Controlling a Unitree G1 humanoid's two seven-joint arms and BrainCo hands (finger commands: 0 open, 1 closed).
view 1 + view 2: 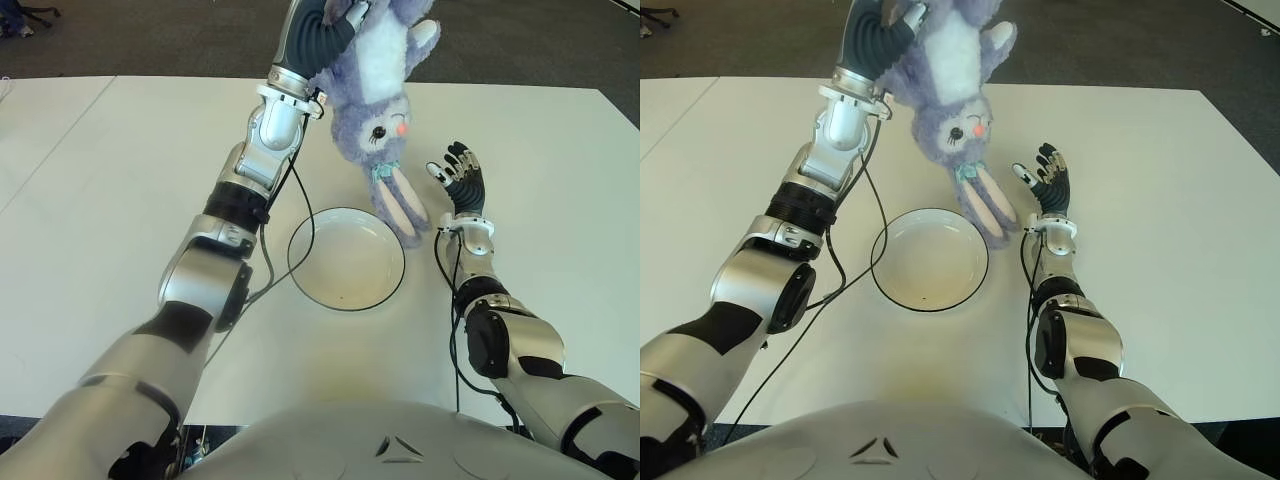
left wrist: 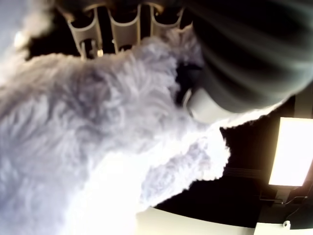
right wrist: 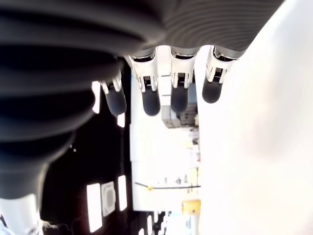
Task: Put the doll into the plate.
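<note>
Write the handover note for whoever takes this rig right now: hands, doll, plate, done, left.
Left hand: shut on the doll, held head-down in the air beyond the plate, ears hanging near its far right rim.
Right hand: open, empty, right of the plate.
Plate: empty on the white table.
Done: doll picked up.
Left: bring it over the plate, lower, release.

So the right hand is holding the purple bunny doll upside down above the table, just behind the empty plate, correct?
Not quite: the left hand holds the doll, as the left eye view shows. The right hand is open and empty beside it. The rest stands: the doll hangs upside down just behind the empty plate.
</note>
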